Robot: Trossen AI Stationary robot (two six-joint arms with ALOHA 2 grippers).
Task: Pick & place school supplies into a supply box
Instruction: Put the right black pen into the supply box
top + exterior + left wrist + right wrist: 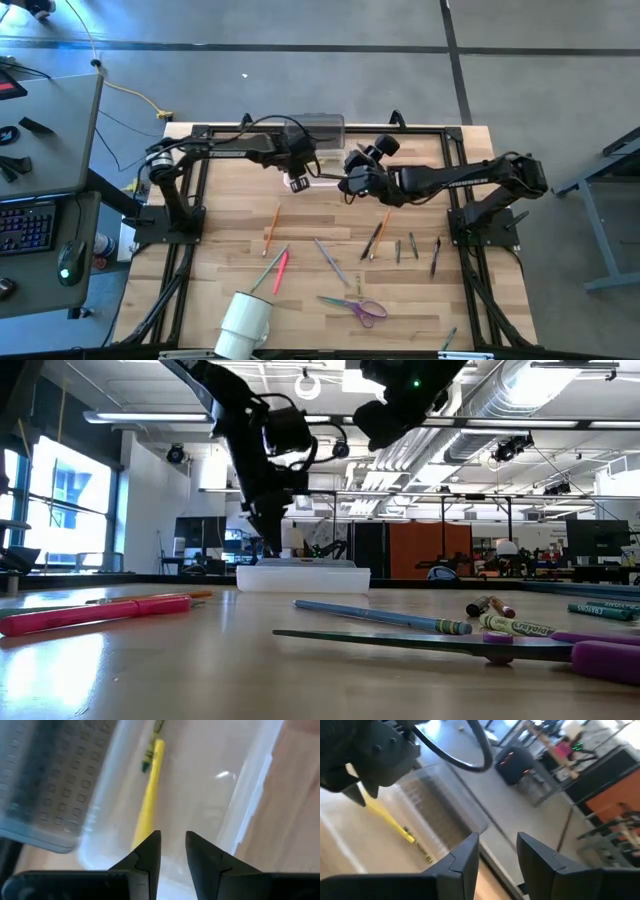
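The supply box (318, 150), clear with a ribbed grey lid (47, 780) swung open, stands at the table's far middle. A yellow pencil (150, 785) lies inside it. My left gripper (173, 836) hangs open over the box, pointing down. The pencil runs behind one of its fingers, and nothing is between them. My right gripper (498, 837) (352, 178) is open, raised just right of the box, with nothing between its fingers. More school supplies lie flat on the near half of the table: an orange pencil (272, 228), a pink pen (281, 270) and the scissors (358, 307).
A white cup (245, 322) lies on its side at the near edge. A grey-blue pencil (330, 258), an orange and a dark pencil (378, 232), green ones (413, 245) and a black pen (436, 255) are spread across the table's middle and right. Black frame rails border the table.
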